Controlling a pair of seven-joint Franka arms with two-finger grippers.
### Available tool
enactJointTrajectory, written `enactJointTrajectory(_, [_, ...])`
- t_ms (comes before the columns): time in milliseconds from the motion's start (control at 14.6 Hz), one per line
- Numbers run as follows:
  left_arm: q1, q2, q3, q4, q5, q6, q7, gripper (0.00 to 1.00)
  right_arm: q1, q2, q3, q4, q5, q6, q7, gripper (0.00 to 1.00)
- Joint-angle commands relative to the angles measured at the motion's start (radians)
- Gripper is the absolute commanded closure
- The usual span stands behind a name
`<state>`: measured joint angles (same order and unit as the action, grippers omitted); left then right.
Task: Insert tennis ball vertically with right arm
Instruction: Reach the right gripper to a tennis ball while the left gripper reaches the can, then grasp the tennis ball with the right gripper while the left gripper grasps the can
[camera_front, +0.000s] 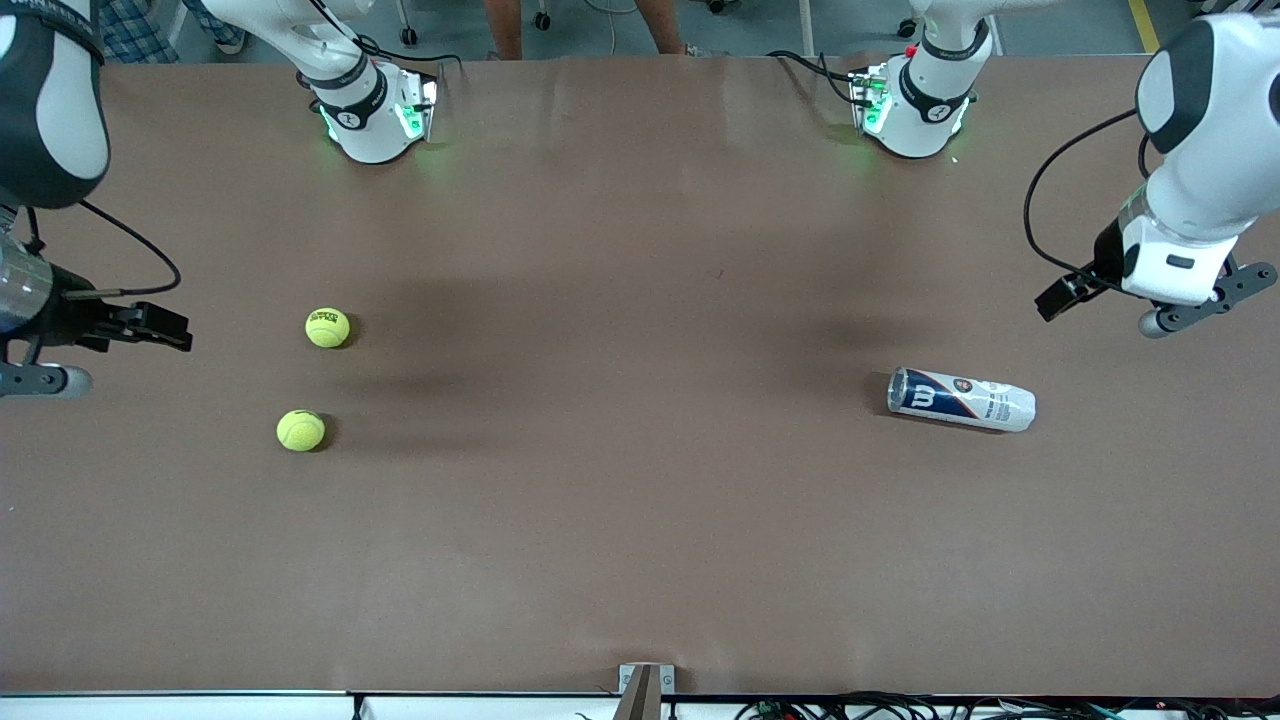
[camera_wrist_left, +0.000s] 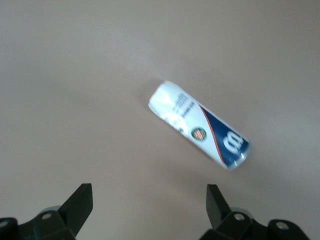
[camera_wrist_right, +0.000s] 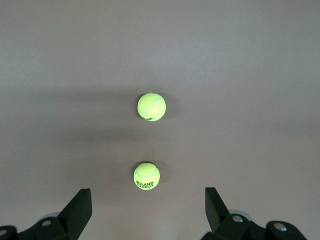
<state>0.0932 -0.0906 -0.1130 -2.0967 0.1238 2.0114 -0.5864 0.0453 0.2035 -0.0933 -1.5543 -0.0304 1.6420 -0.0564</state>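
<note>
Balls (camera_front: 327, 327) (camera_front: 300, 430) wait at frame left under the right gripper (camera_wrist_right: 145, 210), fingers spread; the can (camera_front: 961, 399) lies sideways at frame right under the left gripper (camera_wrist_left: 149, 207), also spread, likely to upright it.

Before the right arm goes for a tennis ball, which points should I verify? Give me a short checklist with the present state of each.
1. Right gripper open and empty: ok.
2. Two balls free on the table, apart from each other: ok, the ball farther from the front camera and the nearer ball.
3. Ball can upright for a vertical insert: not ok, it lies on its side toward the left arm's end.
4. Can mouth open: cannot tell.
5. Left gripper open over the table near the can, holding nothing: ok.
</note>
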Motion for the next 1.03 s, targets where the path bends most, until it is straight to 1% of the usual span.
enactJointTrajectory(0, [0.003, 0.069, -0.011, -0.019, 0.049, 0.095, -0.216, 0.0, -0.005, 0.048, 0.006, 0.014, 0.0, 0.001, 0.007, 0.0])
enactJointTrajectory(137, [-0.004, 0.162, -0.016, 0.003, 0.126, 0.15, -0.41, 0.0, -0.002, 0.086, 0.007, 0.016, 0.0, 0.044, 0.006, 0.0])
enactJointTrajectory(274, [-0.029, 0.254, -0.016, 0.021, 0.161, 0.222, -0.585, 0.0, -0.001, 0.112, 0.009, 0.016, 0.0, 0.071, 0.003, 0.0])
enactJointTrajectory(412, [-0.035, 0.333, -0.019, 0.056, 0.223, 0.248, -0.715, 0.0, 0.002, 0.134, 0.009, 0.017, -0.002, 0.099, 0.003, 0.0])
enactJointTrajectory(549, [-0.049, 0.395, -0.02, 0.089, 0.226, 0.273, -0.797, 0.0, 0.001, 0.148, 0.009, 0.019, -0.003, 0.117, 0.003, 0.0])
enactJointTrajectory(755, [-0.059, 0.436, -0.02, 0.096, 0.226, 0.308, -0.866, 0.0, -0.005, 0.174, 0.009, 0.017, 0.0, 0.143, 0.001, 0.0])
enactJointTrajectory(892, [-0.061, 0.448, -0.02, 0.096, 0.229, 0.311, -0.906, 0.0, 0.005, 0.192, 0.009, -0.001, 0.0, 0.18, 0.003, 0.0])
enactJointTrajectory(960, [-0.066, 0.46, -0.02, 0.096, 0.249, 0.311, -0.927, 0.0, 0.005, 0.203, 0.009, -0.018, 0.0, 0.214, 0.003, 0.0])
